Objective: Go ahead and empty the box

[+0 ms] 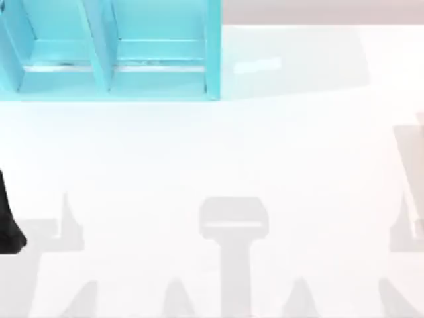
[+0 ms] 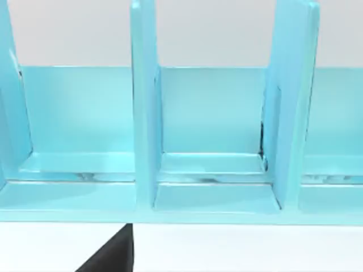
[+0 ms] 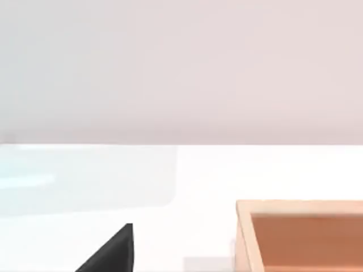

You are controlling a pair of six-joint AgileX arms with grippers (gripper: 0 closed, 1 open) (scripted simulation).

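Left gripper [image 1: 8, 222]: dark tip at the top view's 9 o'clock edge, low over the white table [image 1: 218, 152]; can't tell whether it is open or closed. Left wrist view has a black wedge at its lower edge, likely a finger of that gripper, facing the turquoise divided rack [image 2: 215, 170].

Rack sits at 11 o'clock in the top view [image 1: 112, 59], upright dividers, every compartment I can see is bare.

Moving right: mid-table carries only grey shadows.

Right arm is off at the 3 o'clock side. Its wrist view shows a black wedge at the lower edge, likely its own finger, state not readable, and ahead of it a corner of an open wooden box [image 3: 300, 232], orange-brown inside. Box contents are out of sight.

Judgement: task is at the start, nothing grasped, box not yet approached. Next move likely falls to the right arm: get over the box opening, confirm what's inside, then descend with fingers spread. Rack is the probable drop target, but that's a guess.
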